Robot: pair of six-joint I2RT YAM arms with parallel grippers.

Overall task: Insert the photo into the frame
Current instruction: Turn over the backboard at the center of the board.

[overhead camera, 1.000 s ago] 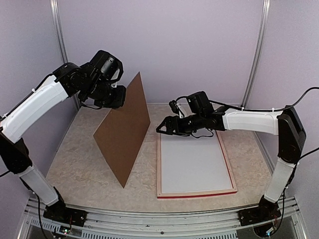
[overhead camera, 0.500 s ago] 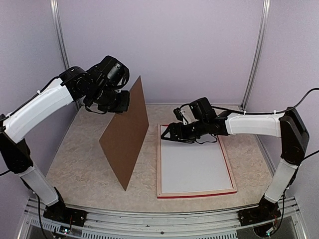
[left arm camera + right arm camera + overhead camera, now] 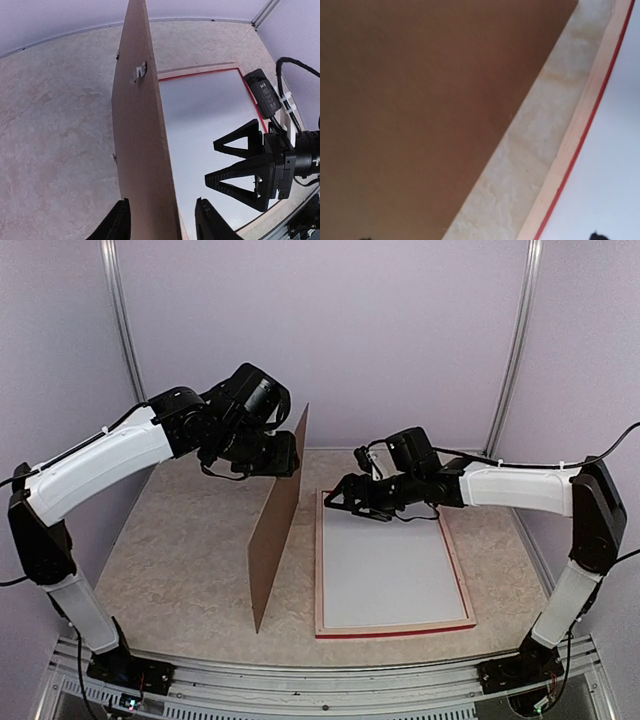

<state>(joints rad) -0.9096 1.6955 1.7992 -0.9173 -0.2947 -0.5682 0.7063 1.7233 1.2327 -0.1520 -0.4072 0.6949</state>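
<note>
The frame (image 3: 395,630) lies flat on the table with pale wood sides and a thin red line around a white sheet (image 3: 390,570). The photo is hidden from every view. A brown backing board (image 3: 275,540) stands almost upright on its lower edge, just left of the frame. Its top edge sits between the fingers of my left gripper (image 3: 285,455). In the left wrist view the jaws are parted around the board (image 3: 140,125), with a gap on the right side. My right gripper (image 3: 337,498) hangs open over the frame's far left corner, holding nothing.
The table is beige and marbled, with pale lavender walls and metal posts (image 3: 515,350) behind it. A metal rail (image 3: 320,685) runs along the near edge by the arm bases. Small clips (image 3: 138,72) stick out of the board's face.
My left arm swung the board right toward the frame, turning it nearly edge-on and upright. Its jaws have parted. My right gripper drifted slightly right over the frame's corner.
</note>
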